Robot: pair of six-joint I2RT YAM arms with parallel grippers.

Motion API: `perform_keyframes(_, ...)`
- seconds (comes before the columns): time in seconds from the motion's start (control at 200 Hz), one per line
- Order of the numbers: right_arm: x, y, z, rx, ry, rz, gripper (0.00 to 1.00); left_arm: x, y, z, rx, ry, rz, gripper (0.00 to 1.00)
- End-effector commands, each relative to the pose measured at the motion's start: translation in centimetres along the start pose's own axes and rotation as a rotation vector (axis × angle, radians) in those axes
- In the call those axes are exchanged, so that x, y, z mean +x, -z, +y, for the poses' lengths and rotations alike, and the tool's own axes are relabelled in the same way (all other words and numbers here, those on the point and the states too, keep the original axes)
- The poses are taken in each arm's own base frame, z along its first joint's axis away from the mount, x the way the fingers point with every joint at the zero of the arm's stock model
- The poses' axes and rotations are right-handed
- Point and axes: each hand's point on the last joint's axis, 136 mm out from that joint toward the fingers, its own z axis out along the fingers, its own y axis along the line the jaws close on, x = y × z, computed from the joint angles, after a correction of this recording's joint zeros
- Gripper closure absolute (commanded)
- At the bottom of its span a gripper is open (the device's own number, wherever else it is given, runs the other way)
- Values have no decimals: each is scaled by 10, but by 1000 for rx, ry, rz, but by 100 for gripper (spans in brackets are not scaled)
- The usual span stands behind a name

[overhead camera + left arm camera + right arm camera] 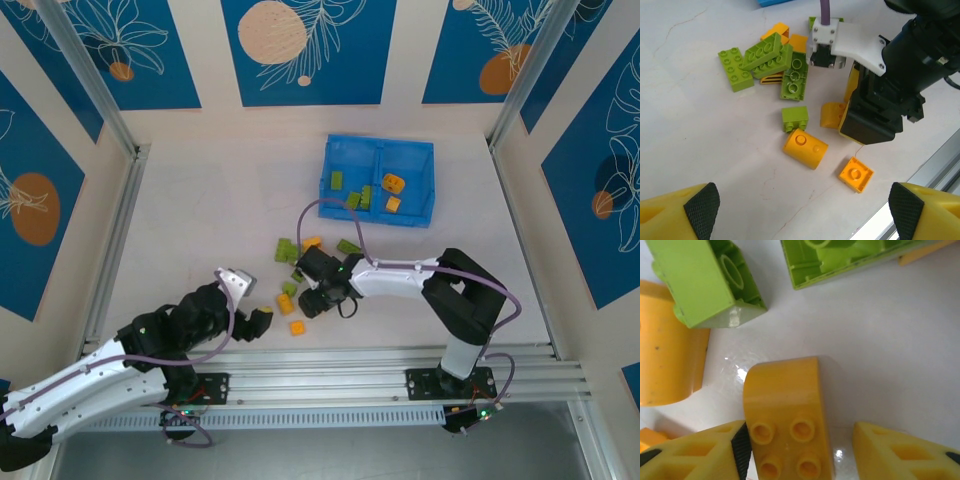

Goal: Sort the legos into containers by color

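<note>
Straddling a glossy curved orange brick (785, 405), right gripper (800, 442) gapes.

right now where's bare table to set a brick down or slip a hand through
Free: the wide bare table between the left wall rail and the blue bin, and the patch right of the bin, beyond the right arm. Crowded: in front of the bin, where loose legos, right claw and left claw bunch.

One bin (405, 143), two compartments (350, 160) — roughly six bricks (795, 118) inside.
</note>
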Motion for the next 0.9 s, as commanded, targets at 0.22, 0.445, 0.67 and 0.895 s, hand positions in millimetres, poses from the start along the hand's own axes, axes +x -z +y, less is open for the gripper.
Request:
perform_keyframes(0.22,-9,25,-2,63,-39,-107,64,-13,1,-29,159,-85,-51,0)
perform_keyframes(0.445,-42,113,-16,-61,-199,-369,65,-36,11,-55,293,-131,-139,0)
perform_keyframes(0.67,-68,201,-107,-82,-507,-670,65,-60,17,-59,297,-138,-217,0)
perform_keyframes(0.895,-85,207,-256,187,-759,-694,65,-64,13,-61,292,-140,-214,0)
